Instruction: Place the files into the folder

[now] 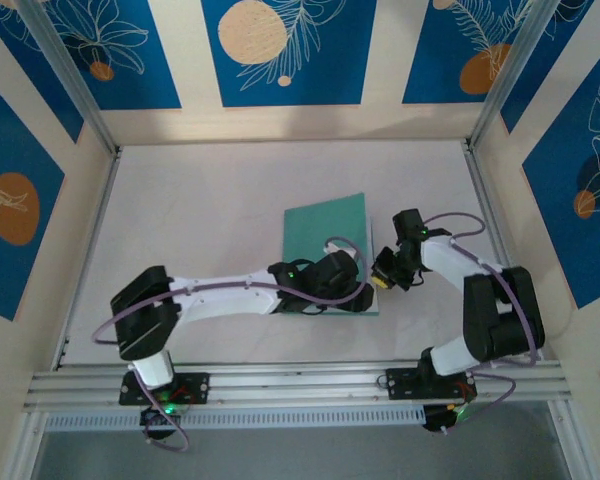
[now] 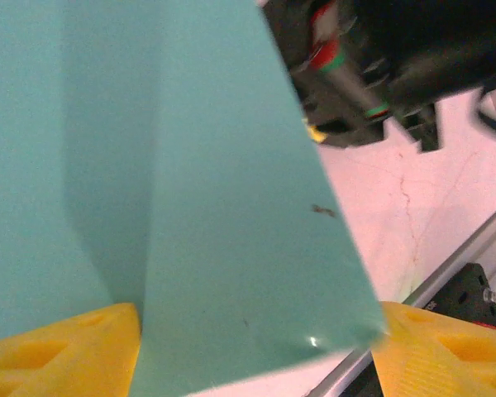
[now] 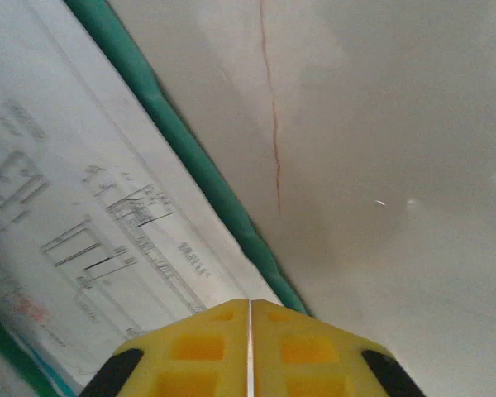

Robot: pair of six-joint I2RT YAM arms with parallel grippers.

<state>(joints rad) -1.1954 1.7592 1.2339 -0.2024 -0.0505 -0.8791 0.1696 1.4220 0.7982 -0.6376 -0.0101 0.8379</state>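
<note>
Entry: we list the left end effector [image 2: 256,331] spread wide, the folder [image 2: 190,207] cover ungripped between its fingers, and the right end effector [image 3: 250,318] closed and empty, the files [image 3: 107,215] just ahead-left of it on the folder; hazard: the falling cover creases a protruding sheet.

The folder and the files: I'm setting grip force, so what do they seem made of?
The folder looks like thin plastic or coated card, smooth, slightly glossy: a glint near its corner. The files look like matte white paper with black print.
</note>
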